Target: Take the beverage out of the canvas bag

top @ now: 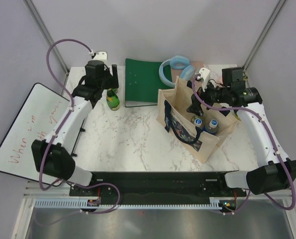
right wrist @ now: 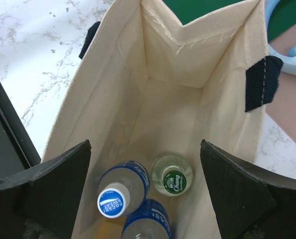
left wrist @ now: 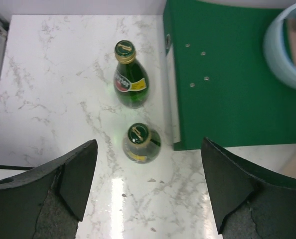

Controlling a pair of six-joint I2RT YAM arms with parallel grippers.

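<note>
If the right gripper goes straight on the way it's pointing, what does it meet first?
The right gripper points into the canvas bag; likely first the Pocari Sweat bottle or the green-capped bottle beside it; depth is unclear.

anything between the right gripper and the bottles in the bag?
Nothing. In the right wrist view the right gripper hangs open over the canvas bag, whose mouth is open, with the bottles unobstructed below.

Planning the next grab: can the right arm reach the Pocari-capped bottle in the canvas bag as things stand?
Probably yes. The right gripper hangs open over the open canvas bag and nothing covers the Pocari-capped bottle, though two neighbouring bottles leave little finger room.
</note>
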